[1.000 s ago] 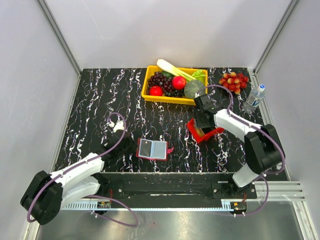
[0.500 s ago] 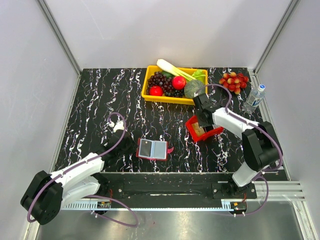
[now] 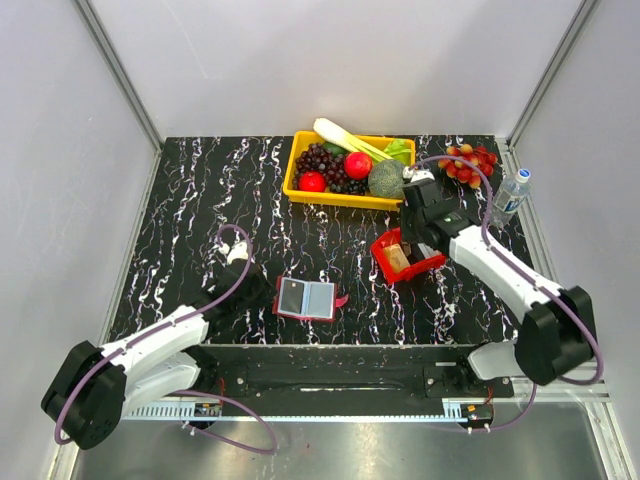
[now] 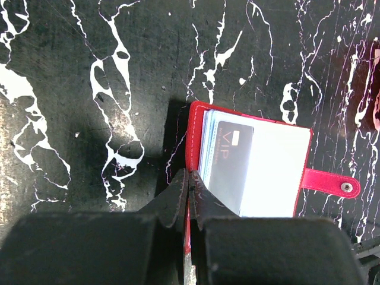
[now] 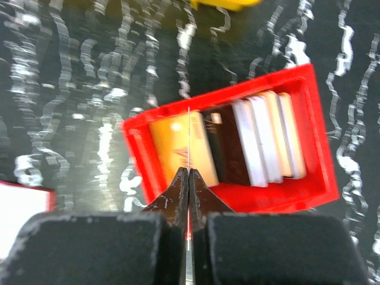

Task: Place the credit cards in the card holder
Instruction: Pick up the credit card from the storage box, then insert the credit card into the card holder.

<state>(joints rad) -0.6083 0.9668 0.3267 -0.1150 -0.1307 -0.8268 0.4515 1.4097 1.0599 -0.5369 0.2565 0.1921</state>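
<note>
At the left wrist view's lower centre, the left gripper (image 4: 189, 185) is clamped on the left edge of the card holder (image 4: 270, 172), likely pinning it open; a black card (image 4: 230, 163) sits inside. In the right wrist view, the right gripper (image 5: 189, 181), closed, pinches one thin card (image 5: 189, 139) edge-on over the red tray (image 5: 320, 127), which holds the other credit cards (image 5: 255, 145).

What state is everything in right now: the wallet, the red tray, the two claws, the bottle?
card holder, open and flat, strap unfastened, black card inside.
left gripper, shut on the card holder's edge.
red tray, open-topped, cards standing inside.
right gripper, shut on a thin card, edge-on above the red tray.
water bottle, standing, capped.
</note>
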